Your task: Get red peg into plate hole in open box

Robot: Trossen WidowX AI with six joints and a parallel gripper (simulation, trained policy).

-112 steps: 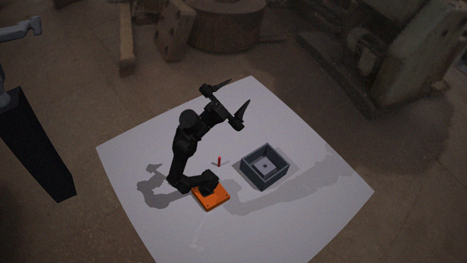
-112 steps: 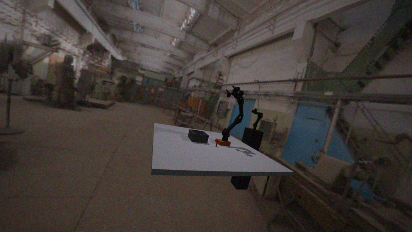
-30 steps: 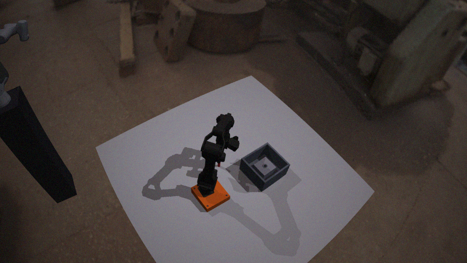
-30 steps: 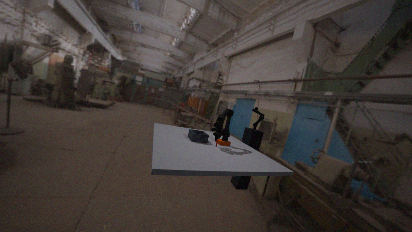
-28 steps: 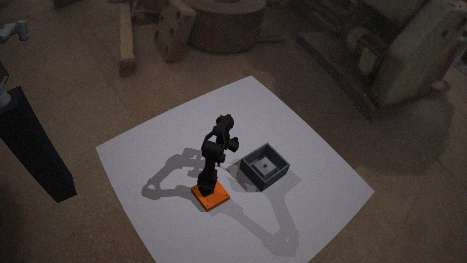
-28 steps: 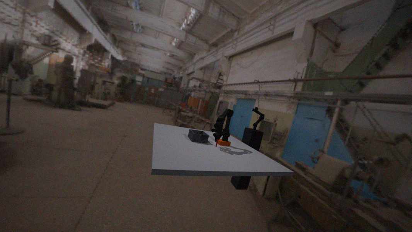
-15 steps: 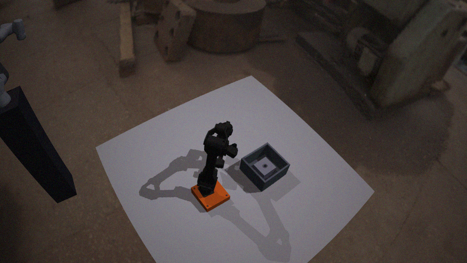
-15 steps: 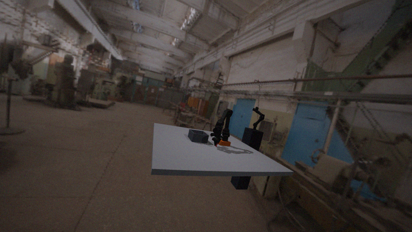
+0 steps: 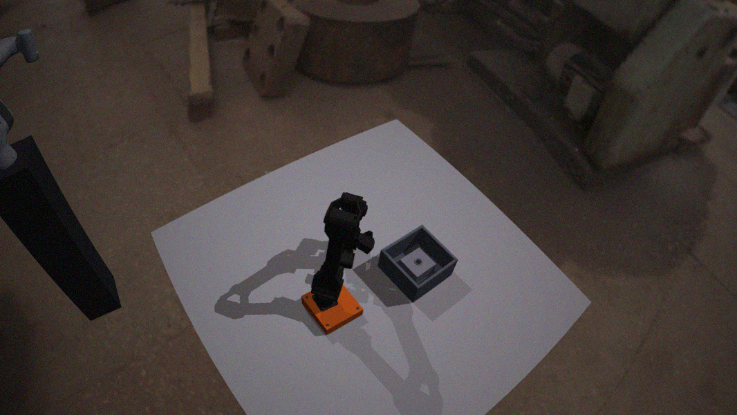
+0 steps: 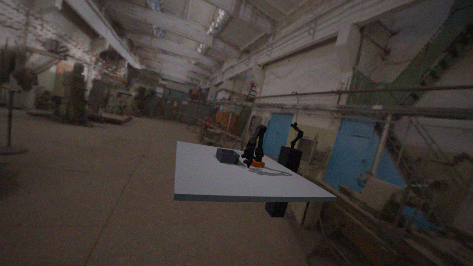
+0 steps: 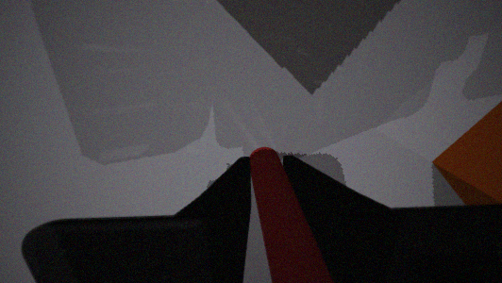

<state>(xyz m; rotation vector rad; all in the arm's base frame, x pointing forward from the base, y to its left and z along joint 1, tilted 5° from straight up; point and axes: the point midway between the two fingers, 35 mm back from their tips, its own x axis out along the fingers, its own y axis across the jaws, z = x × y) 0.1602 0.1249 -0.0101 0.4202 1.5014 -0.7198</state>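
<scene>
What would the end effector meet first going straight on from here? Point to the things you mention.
Probably the table (image 9: 438, 206) (image 10: 205, 185) (image 11: 156, 184); the wrist view shows nothing else ahead of the fingers (image 10: 247, 163). The peg (image 11: 285, 212) is already between them. I can't judge the remaining gap.

My gripper (image 9: 356, 250) (image 10: 248, 165) (image 11: 266, 165) has come down and closed on the red peg (image 11: 288, 217).
Earlier I had it raised with its fingers spread wide, while the peg stood apart on the bench; now the fingers flank it, my arm (image 9: 337, 239) (image 10: 260, 140) is folded low, and the peg is hidden from above.
</scene>
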